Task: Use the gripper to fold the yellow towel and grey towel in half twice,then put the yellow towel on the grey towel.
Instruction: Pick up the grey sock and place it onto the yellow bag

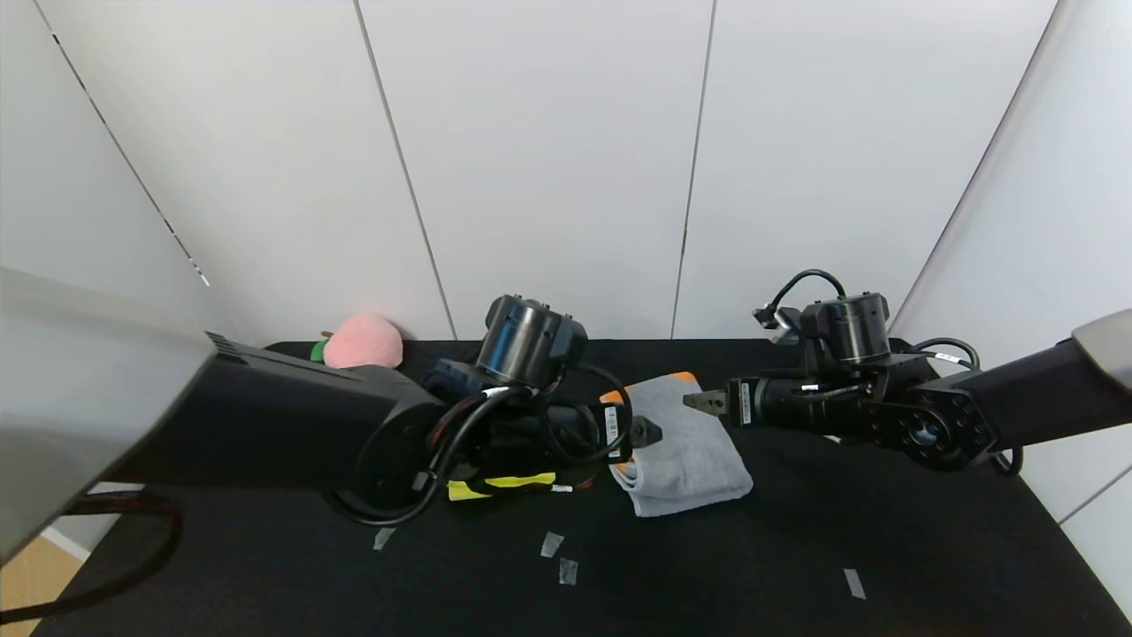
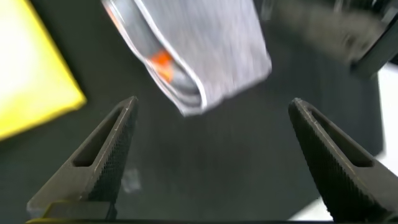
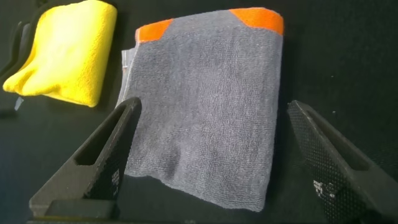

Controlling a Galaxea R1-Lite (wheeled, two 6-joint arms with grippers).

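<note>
The grey towel (image 1: 685,447) lies folded into a thick rectangle at the middle of the black table, with orange corners at its far end. Beside it to the left the folded yellow towel (image 1: 504,485) shows only as a strip under my left arm. My left gripper (image 1: 646,432) hovers at the grey towel's left edge. Its jaws are open and empty, over bare table just off the grey towel (image 2: 205,50), with the yellow towel (image 2: 31,81) to one side. My right gripper (image 1: 699,401) is open above the grey towel (image 3: 205,112). The yellow towel (image 3: 65,53) lies beyond it.
A pink peach plush toy (image 1: 363,342) sits at the table's back left by the white wall. Small tape marks (image 1: 551,544) dot the front of the black table (image 1: 796,548), and one more tape strip (image 1: 853,582) lies at the front right.
</note>
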